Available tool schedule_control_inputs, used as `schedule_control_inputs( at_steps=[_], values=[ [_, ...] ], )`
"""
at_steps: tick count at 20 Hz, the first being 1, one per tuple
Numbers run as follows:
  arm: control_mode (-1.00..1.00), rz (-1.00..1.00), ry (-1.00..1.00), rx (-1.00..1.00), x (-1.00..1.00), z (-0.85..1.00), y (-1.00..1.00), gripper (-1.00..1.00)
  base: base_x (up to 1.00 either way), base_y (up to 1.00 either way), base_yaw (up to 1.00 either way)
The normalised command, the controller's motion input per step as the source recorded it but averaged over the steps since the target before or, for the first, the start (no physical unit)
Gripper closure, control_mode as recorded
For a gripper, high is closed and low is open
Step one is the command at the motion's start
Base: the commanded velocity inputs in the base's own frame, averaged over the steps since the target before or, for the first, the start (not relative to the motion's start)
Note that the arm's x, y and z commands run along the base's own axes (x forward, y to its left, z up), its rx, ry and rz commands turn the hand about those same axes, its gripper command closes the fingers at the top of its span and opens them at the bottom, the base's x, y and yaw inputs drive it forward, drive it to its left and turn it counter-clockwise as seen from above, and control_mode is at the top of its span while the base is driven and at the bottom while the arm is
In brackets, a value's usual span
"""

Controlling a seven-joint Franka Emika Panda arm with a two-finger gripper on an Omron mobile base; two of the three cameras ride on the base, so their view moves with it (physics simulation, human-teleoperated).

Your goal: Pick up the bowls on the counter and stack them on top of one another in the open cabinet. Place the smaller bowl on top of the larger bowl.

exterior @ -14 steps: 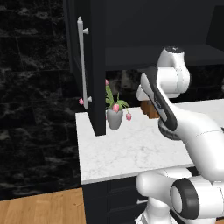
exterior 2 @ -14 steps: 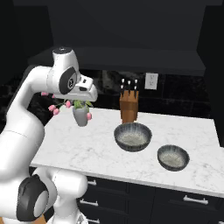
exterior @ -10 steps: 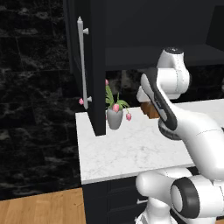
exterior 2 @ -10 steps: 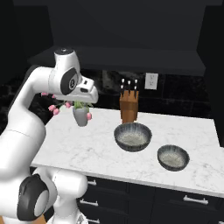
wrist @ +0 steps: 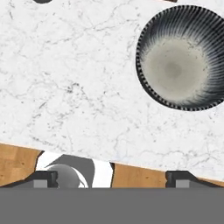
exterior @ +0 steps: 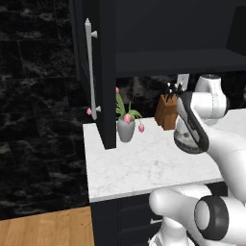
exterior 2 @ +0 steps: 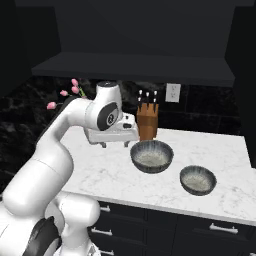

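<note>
Two bowls on counter, gripper empty

Both sit on the white grey-veined marble counter (exterior 2: 115, 172). Wider dark grey ribbed bowl (exterior 2: 152, 156) is mid-counter, just in front of the wooden knife block (exterior 2: 147, 125); narrower grey bowl w/ pale inside (exterior 2: 198, 180) lies to its right, nearer the front edge, apart from it. Two-finger gripper (wrist: 111, 177) hovers over the counter left of the wider bowl, jaws spread wide, nothing held. Dark navy wall cabinet (exterior: 103, 72) w/ silver bar handle stands open at far left, grey flower vase (exterior: 126, 129) beside it.

The counter (exterior 2: 115, 172) carries the larger bowl (exterior 2: 151, 155), the smaller bowl (exterior 2: 198, 180) near it, a knife block (exterior 2: 147, 125) and a flower vase (exterior: 126, 129)
</note>
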Motion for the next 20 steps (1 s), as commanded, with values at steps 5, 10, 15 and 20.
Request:
schedule_control_inputs(
  at_steps=[5, 10, 15, 20],
  values=[
    [-1.0, 0.15, -0.01, -0.05, -0.53, -0.69, -1.0, -1.0, 0.0, 0.0, 0.0],
    [-1.0, 0.07, 0.0, 0.0, -0.12, -0.43, -1.0, -1.0, 0.0, 0.0, 0.0],
    [-1.0, 0.06, 0.0, 0.0, 0.17, -0.16, -1.0, -1.0, 0.0, 0.0, 0.0],
    [-1.0, 0.0, 0.01, 0.08, 0.59, -0.13, -1.0, -1.0, 0.0, 0.0, 0.0]
  ],
)
